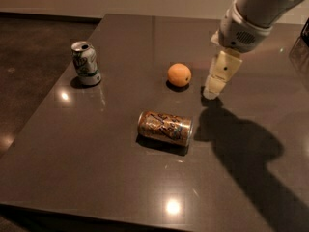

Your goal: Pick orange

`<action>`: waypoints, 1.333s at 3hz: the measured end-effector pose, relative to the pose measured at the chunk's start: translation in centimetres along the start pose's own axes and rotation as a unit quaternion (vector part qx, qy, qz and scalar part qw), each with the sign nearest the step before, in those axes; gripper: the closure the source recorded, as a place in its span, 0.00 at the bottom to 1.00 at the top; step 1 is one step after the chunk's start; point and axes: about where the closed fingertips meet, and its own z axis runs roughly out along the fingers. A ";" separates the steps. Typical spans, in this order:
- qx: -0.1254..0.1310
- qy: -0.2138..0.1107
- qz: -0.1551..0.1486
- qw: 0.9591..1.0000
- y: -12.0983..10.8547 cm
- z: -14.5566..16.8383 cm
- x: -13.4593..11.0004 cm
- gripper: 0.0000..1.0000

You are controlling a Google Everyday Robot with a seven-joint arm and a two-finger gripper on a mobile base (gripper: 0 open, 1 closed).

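Note:
The orange (pixel 179 74) is a small round orange fruit resting on the dark table (pixel 87 144), right of centre and towards the back. My gripper (pixel 211 92) hangs from the white arm that comes in from the upper right. Its cream fingertip sits just to the right of the orange, low over the table and apart from the fruit. Nothing is held in it.
An orange-brown patterned can (pixel 165 127) lies on its side in front of the orange. A green-and-white can (pixel 86 64) stands upright at the left. A dark object (pixel 300 50) shows at the right edge. The table's left edge drops to the floor.

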 end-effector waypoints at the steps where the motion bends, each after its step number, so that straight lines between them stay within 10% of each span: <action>1: -0.015 -0.018 0.015 1.000 -3.0 3.8 -1.7 0.00; 4: -0.069 -0.055 0.028 0.996 -5.4 12.1 -5.0 0.00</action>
